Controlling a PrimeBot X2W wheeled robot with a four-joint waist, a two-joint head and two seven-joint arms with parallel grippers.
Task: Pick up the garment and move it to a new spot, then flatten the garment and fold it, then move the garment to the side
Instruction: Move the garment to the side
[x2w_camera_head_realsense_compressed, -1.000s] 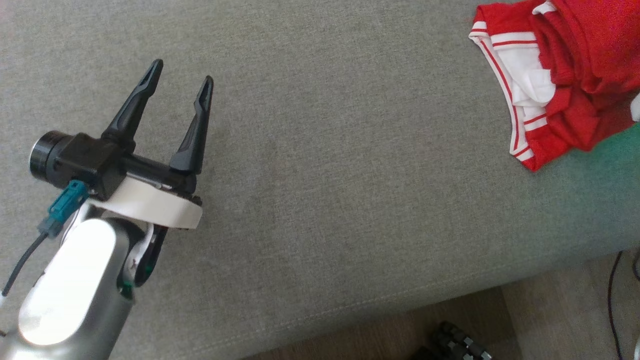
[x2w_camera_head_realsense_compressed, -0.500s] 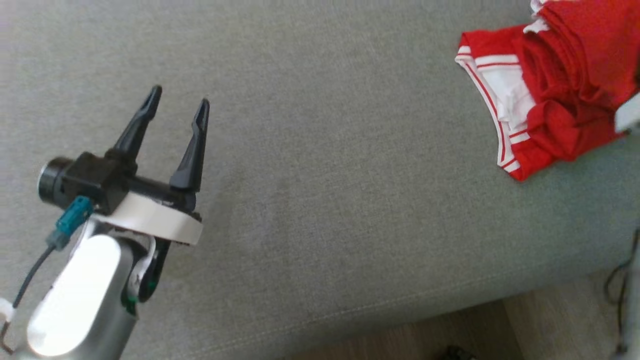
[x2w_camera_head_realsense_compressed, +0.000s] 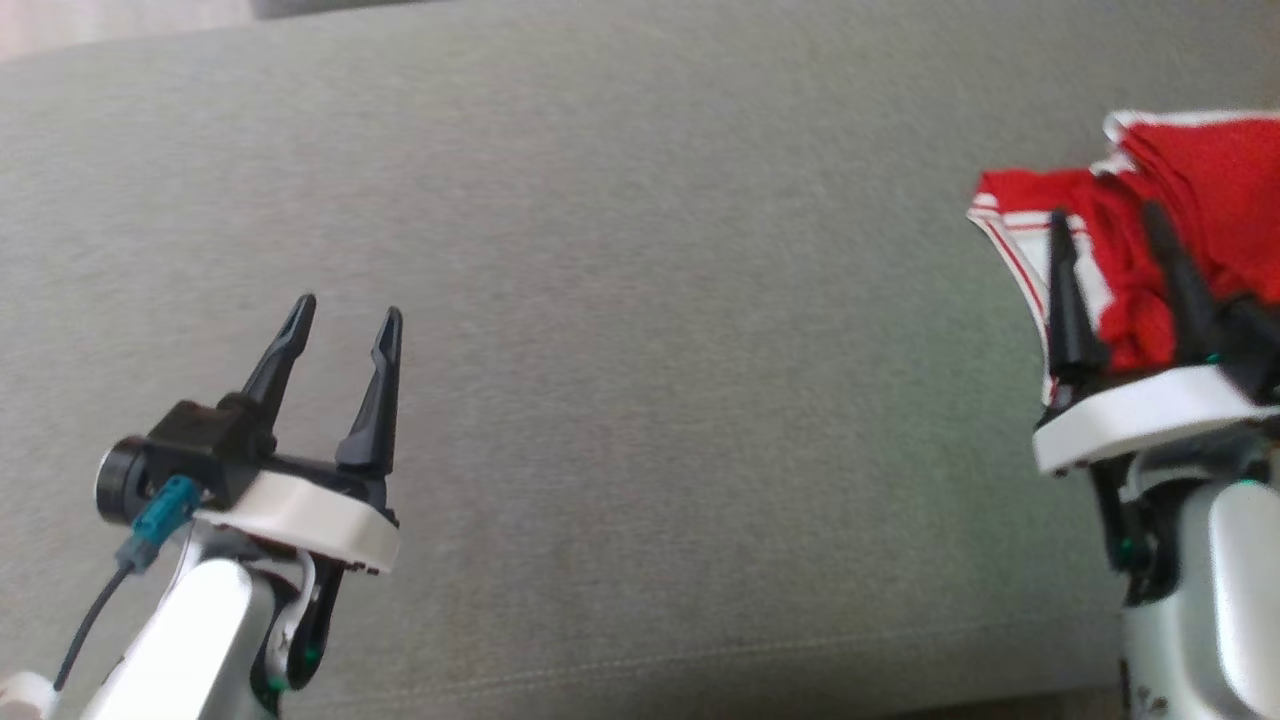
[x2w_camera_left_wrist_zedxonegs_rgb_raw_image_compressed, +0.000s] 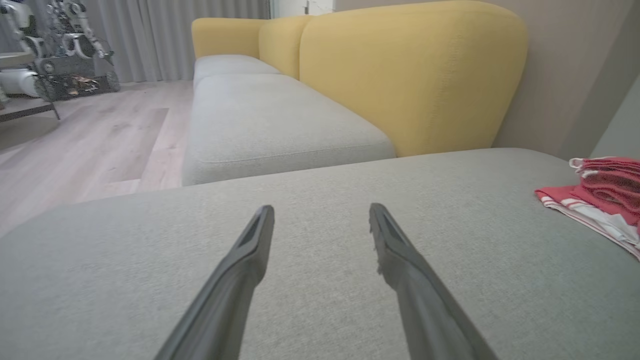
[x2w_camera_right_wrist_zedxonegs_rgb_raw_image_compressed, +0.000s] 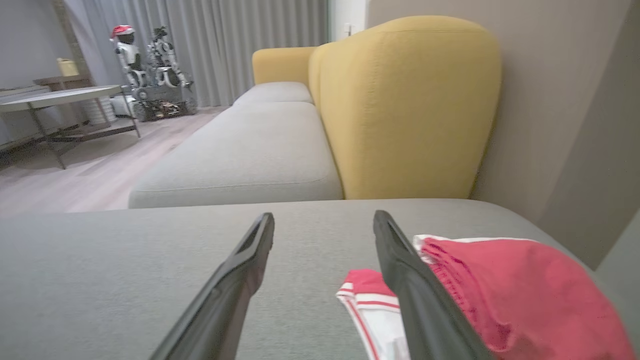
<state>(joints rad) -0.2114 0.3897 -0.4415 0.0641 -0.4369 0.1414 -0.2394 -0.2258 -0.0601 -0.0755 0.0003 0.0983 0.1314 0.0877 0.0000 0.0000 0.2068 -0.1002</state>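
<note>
The grey seat is wide and bare over most of its surface, so between the two arms there is much free room. Its front seam runs along the near side, close to both wrists. Behind its rear edge stands a yellow backrest, and a wall closes the seat's right end. The garment, red with white striped trim, lies as a folded bundle at the right end of the seat, near that wall. Its striped edge faces the open middle of the seat and runs roughly from front to back; the true long axis I cannot tell, because the picture border cuts the bundle. The right fingers are spread apart and hold nothing. They hang over the near striped edge, with a white corner between them and the red bulk beyond the outer finger; contact I cannot tell. The left fingers are also spread and empty, over bare fabric at the seat's left part, well apart from the garment.
</note>
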